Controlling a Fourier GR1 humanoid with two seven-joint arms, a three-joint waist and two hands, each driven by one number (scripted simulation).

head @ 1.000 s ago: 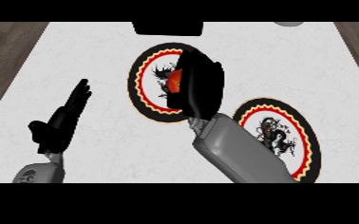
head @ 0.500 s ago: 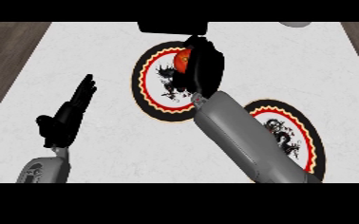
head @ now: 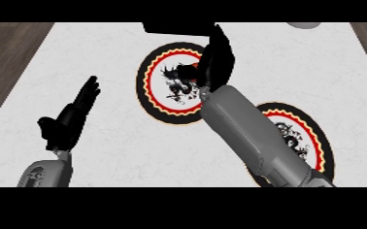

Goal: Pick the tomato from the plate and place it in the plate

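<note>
A round black plate with a red and yellow rim and a dragon drawing (head: 161,89) lies at the middle of the white counter. My right hand (head: 215,58) lies over this plate's far right part, its fingers stretched toward the far rim, open. Only a sliver of the tomato shows; the hand and forearm cover the spot where it lay. A second plate of the same pattern (head: 301,131) lies nearer, at the right, half hidden under my right forearm. My left hand (head: 72,116) rests open at the left, fingers up, apart from both plates.
A flat black object (head: 175,28) sits at the counter's back edge just beyond the far plate. A grey rounded object (head: 308,24) shows at the top right. Dark wooden floor (head: 18,53) borders the counter's left edge.
My right arm has pushed forward over the far plate, and the hand now covers most of the red tomato that showed beside it one second ago. The left hand barely moved.
</note>
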